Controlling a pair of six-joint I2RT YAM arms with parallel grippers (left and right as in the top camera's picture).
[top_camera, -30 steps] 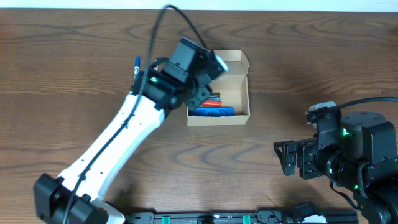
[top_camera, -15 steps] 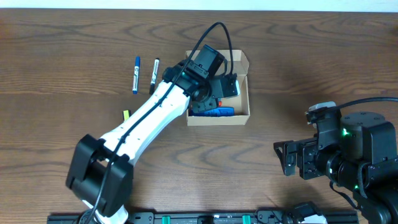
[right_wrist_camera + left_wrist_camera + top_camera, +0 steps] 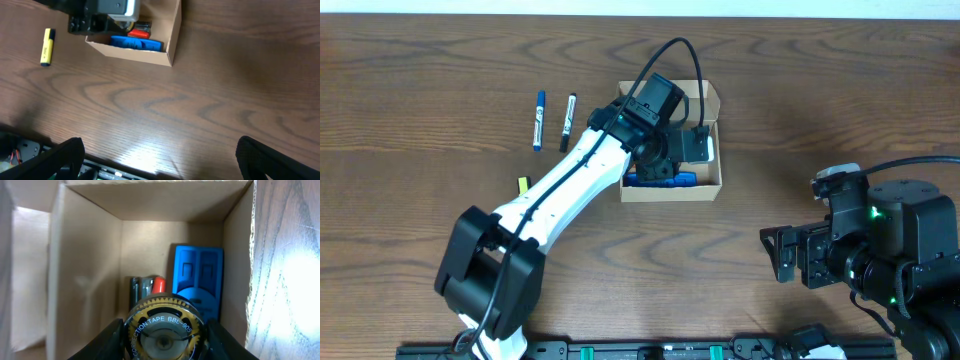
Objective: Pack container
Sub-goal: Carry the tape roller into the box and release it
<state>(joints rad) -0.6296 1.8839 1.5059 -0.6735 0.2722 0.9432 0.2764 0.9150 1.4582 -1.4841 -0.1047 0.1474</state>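
Container (image 3: pixel 672 192) carries a blue case (image 3: pixel 665 181) along its 6 o'clock wall. Your left gripper (image 3: pixel 166 341), jaws pinching a correction tape (image 3: pixel 165 322), hangs over it. Your right gripper (image 3: pixel 162 157) rests with jaws spread.

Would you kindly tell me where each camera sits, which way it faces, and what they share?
Overhead: above the table, facing down; both arms show, left end effector in the container.
Left wrist: on the left arm, facing into the container; its fingers grip correction tape.
Right wrist: on the right arm, facing the container across the table; open fingers show.
Shared: the blue case, all three.
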